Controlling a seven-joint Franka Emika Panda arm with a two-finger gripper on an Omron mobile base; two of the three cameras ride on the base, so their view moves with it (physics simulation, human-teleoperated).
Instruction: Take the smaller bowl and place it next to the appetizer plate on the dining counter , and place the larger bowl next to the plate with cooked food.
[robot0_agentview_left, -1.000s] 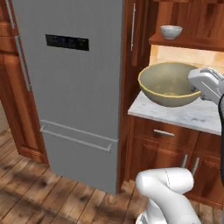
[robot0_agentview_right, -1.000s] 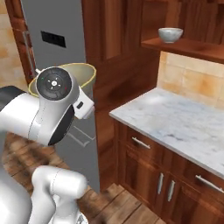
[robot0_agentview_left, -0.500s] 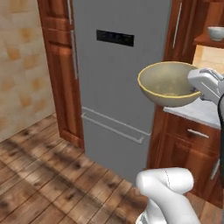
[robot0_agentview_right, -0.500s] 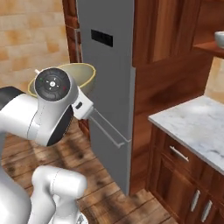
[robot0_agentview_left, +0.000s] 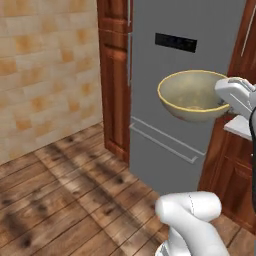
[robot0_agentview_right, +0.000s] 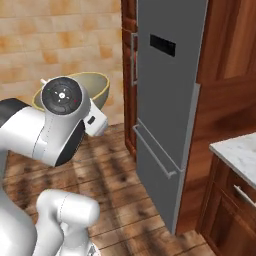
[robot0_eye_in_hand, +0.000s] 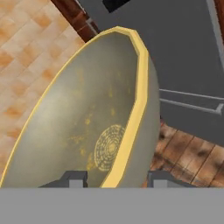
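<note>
Base has swung leftward; hand (robot0_eye_in_hand: 114, 180) still grips the larger bowl (robot0_agentview_left: 192, 95).

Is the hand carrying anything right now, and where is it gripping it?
Yes: the hand holds the larger bowl by its yellow rim, one finger inside the bowl and the other outside.

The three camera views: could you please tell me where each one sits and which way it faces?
Left base view: behind the arm's left, facing the grey fridge; the arm carries the larger bowl at right.
Right base view: behind its right, same fridge; the arm covers part of the bowl.
Hand view: on the hand, looking along the pincer clamping the bowl's rim.
All three share bowl and fridge.
</note>
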